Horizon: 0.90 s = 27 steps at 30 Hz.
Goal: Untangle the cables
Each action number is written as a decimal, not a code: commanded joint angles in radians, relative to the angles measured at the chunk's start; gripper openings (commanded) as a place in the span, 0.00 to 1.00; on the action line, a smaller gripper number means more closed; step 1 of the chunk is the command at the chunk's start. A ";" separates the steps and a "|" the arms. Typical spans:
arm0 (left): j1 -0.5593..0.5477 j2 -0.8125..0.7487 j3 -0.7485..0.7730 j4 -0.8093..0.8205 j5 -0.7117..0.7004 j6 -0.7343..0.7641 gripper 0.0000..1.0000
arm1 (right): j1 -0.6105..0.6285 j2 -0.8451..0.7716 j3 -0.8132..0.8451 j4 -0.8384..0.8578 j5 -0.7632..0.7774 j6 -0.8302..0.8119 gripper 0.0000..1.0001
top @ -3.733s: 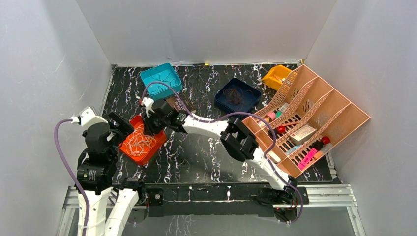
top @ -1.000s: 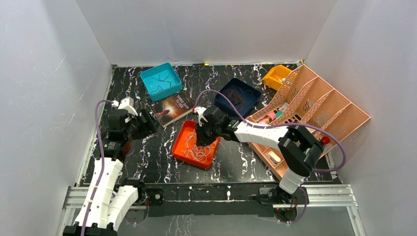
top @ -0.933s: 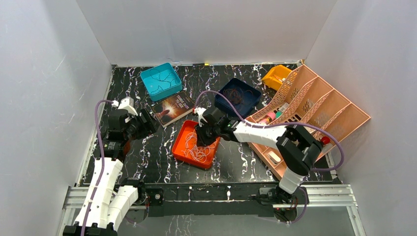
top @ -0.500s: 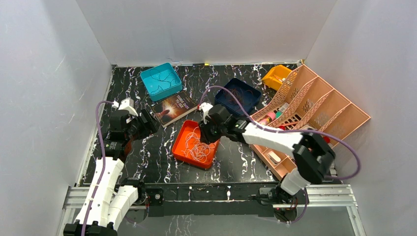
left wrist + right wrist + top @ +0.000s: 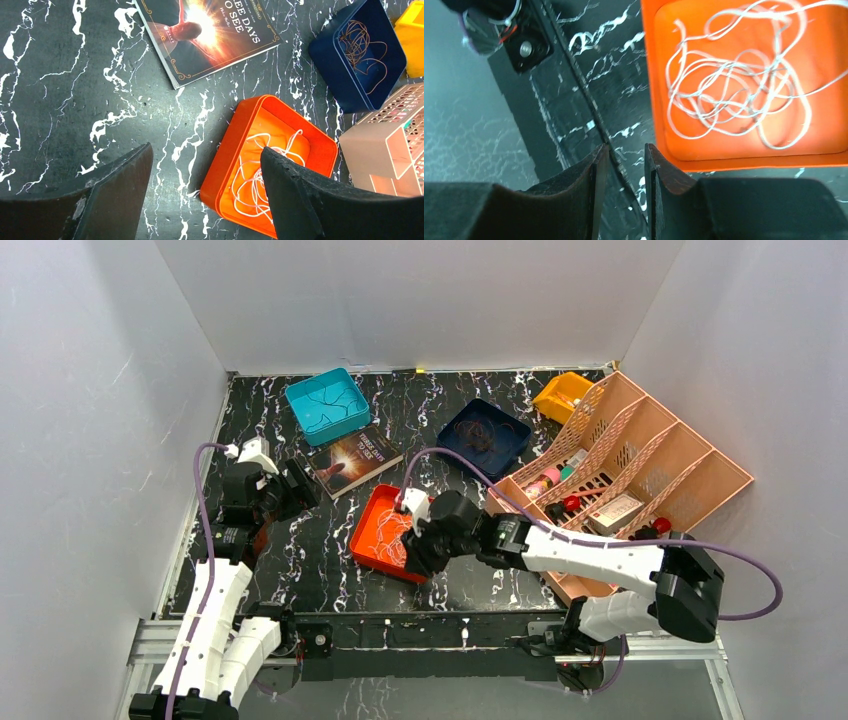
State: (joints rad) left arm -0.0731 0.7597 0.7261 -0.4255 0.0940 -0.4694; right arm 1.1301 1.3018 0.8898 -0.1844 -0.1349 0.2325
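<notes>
Whitish cables (image 5: 734, 85) lie in a loose tangle in an orange tray (image 5: 362, 520) at mid-table. The left wrist view has them (image 5: 260, 175) partly behind one finger. Dark brown cables (image 5: 362, 42) sit in a navy tray (image 5: 483, 435), and thin dark cables (image 5: 325, 405) in a teal tray (image 5: 300, 400). My right gripper (image 5: 415, 555) hangs over the orange tray's near corner; in its wrist view the right gripper (image 5: 624, 150) is narrowly open and holds nothing. My left gripper (image 5: 300, 485) is off to the tray's left, and the left gripper (image 5: 206, 150) stands wide open and empty.
A book (image 5: 352, 460) lies between the teal and orange trays. A pink slotted organizer (image 5: 630, 490) with small items fills the right side, a yellow bin (image 5: 562, 395) behind it. The black base rail (image 5: 549, 100) runs close to the orange tray's near side.
The orange tray has moved from the left side to mid-table. Over the last second my right gripper drew back to the tray's near corner with its jaws parting. The left arm barely moved.
</notes>
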 commanded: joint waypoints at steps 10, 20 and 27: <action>0.001 0.003 0.001 0.005 -0.031 0.026 0.78 | 0.181 0.101 -0.078 0.148 0.073 0.055 0.41; 0.001 -0.016 0.013 -0.016 -0.070 0.037 0.78 | 0.212 0.295 0.008 0.229 0.246 0.049 0.42; 0.001 -0.016 0.013 -0.018 -0.074 0.038 0.79 | 0.199 0.401 0.068 0.180 0.430 0.033 0.43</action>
State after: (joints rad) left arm -0.0731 0.7567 0.7261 -0.4278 0.0315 -0.4454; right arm 1.3373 1.6497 0.8787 -0.0048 0.1570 0.2848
